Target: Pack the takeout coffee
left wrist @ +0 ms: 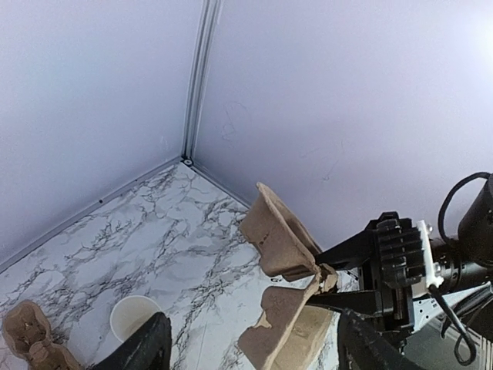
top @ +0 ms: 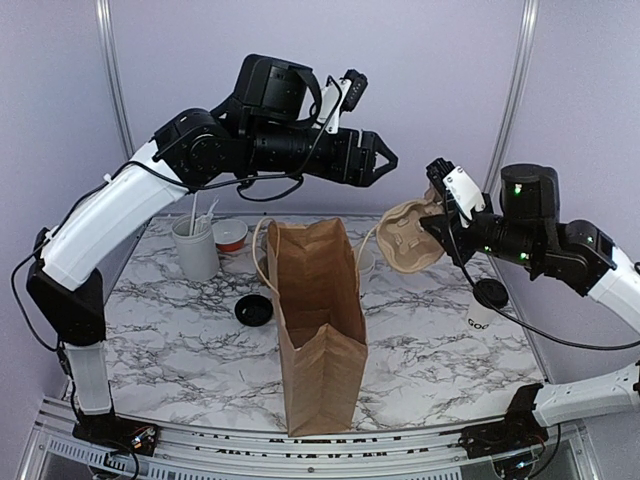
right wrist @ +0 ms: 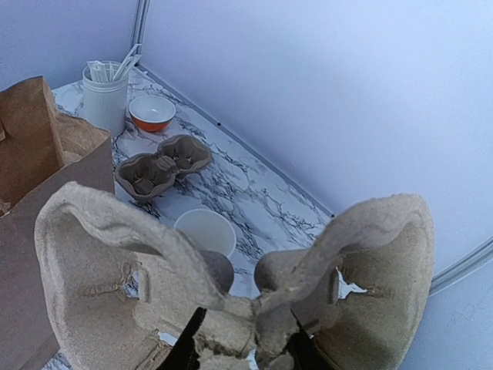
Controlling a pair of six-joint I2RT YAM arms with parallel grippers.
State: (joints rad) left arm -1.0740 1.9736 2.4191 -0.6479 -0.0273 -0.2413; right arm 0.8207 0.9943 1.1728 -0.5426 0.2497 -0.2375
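White paper with a black dome lid, the takeout coffee (top: 482, 310) stands at the right on the marbled counter (top: 420, 350). The right pincer (top: 432, 225) pinches a moulded pulp cup carrier (top: 408, 240). The left pincer (top: 378, 160) gapes empty above a creased brown paper bag (top: 320, 320).

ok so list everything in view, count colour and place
paper bag: one, brown, upright mid-table
takeout coffee: one, white with black dome lid, table's right side
cup carrier: one, tan, held up at right
second carrier: one, tan, on table behind bag
lidless cup: one, white, by second carrier
flat lid: one, black, left of bag
utensil tub: one, white, back left
bowl: one, orange-red, beside tub
left gripper: one, black, open, raised over table
right gripper: one, black, shut on cup carrier
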